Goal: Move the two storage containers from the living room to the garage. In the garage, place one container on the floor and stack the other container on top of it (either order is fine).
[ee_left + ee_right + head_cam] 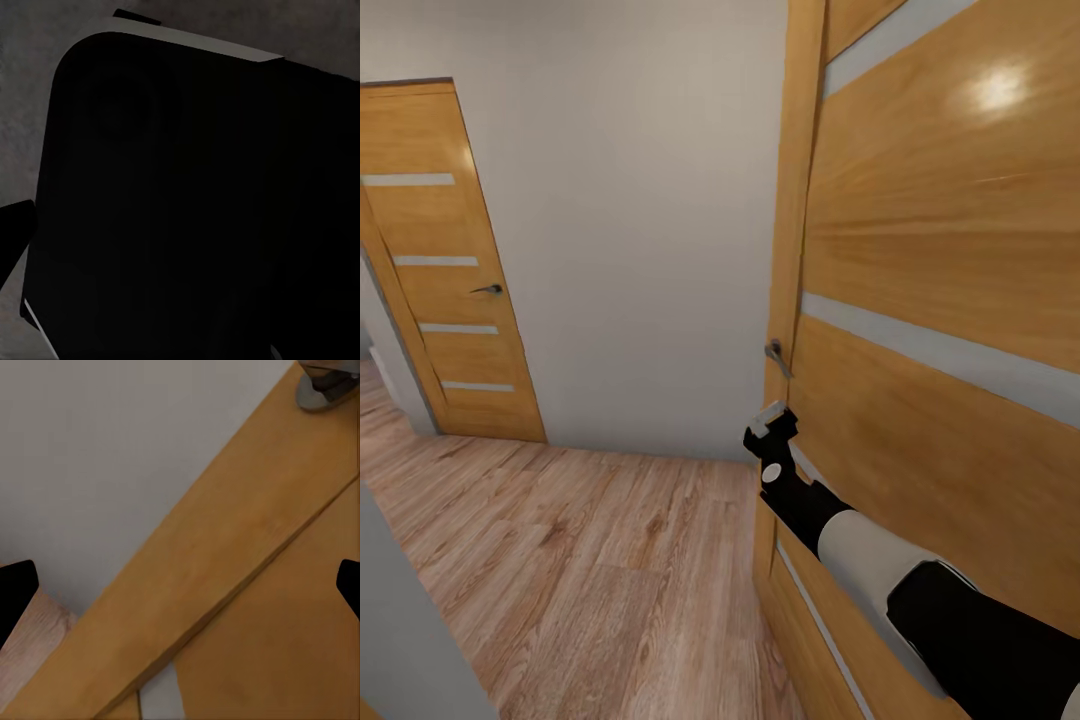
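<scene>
- Wood-plank floor (560, 560), light in tone, running through a small hallway; plain pale wall (630, 250) behind it
- Near door (940, 300), honey-coloured wood with pale horizontal strips, standing close on the right side of the head view; metal lever handle (777, 357) at its edge
- Far door (445, 270), same wood and same strips, set in the wall at the left; small dark handle (488, 289) on it
- Right arm (880, 570), black and white, stretched along the near door; right gripper (771, 428) raised just below the lever handle, not touching it; from its wrist camera the two fingertips (15, 592) sit far apart at the picture's edges, so the jaws stand wide, nothing between them
- Left gripper: its camera gives a dark rounded shape (187, 195) over mottled grey; whether wide or narrow I cannot tell
- Orange-red bins: not to be seen from this spot in the hallway
</scene>
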Tool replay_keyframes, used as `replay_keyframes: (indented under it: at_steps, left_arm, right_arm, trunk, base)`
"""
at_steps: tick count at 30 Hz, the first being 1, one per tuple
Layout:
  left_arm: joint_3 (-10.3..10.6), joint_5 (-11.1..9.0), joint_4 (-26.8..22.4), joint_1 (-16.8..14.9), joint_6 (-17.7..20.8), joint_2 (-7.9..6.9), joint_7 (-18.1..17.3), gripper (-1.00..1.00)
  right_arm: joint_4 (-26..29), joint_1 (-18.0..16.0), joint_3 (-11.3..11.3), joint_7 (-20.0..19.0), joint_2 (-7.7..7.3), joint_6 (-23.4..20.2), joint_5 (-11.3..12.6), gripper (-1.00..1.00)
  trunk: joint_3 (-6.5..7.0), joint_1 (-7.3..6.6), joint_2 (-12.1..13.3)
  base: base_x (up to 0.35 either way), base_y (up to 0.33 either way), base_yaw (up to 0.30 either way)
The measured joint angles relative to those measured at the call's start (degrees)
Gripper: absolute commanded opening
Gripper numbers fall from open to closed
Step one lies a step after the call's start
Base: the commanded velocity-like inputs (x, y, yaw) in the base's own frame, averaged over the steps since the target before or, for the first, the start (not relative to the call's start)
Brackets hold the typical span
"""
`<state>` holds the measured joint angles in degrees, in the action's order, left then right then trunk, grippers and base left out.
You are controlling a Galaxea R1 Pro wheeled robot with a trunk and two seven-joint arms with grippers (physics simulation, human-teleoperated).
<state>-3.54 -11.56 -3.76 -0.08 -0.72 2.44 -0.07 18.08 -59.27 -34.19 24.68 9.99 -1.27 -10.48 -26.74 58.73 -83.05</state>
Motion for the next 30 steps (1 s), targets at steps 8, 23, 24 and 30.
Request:
replay_keyframes:
  at_steps: [8, 23, 24, 30]
  left_arm:
    - [0.00, -0.08, 0.00, 0.00, 0.00, -0.06, 0.04, 1.00]
    - [0.00, -0.09, 0.00, 0.00, 0.00, -0.09, 0.01, 1.00]
    - [0.00, -0.09, 0.00, 0.00, 0.00, -0.09, 0.02, 1.00]
    - [0.00, -0.09, 0.00, 0.00, -0.01, -0.09, 0.00, 1.00]
  right_arm:
    - [0.18, 0.00, 0.21, -0.03, 0.00, 0.22, 0.06, 1.00]
    - [-1.52, 0.01, 0.45, 0.07, -0.01, 3.44, 1.00, 1.00]
    - [-1.71, 0.01, 0.49, 0.11, -0.01, 3.55, 1.00, 1.00]
    - [-2.02, 0.00, 0.55, 0.15, -0.01, 4.28, 1.10, 1.00]
  trunk:
    - [0.00, 0.00, 0.00]
    - [0.00, -0.03, 0.00]
    - [0.00, -0.03, 0.00]
    - [0.00, -0.01, 0.00]
  base:
    - [0.000, 0.000, 0.006]
    - [0.149, 0.000, 0.000]
    - [0.257, 0.000, 0.000]
    - [0.107, 0.000, 0.000]
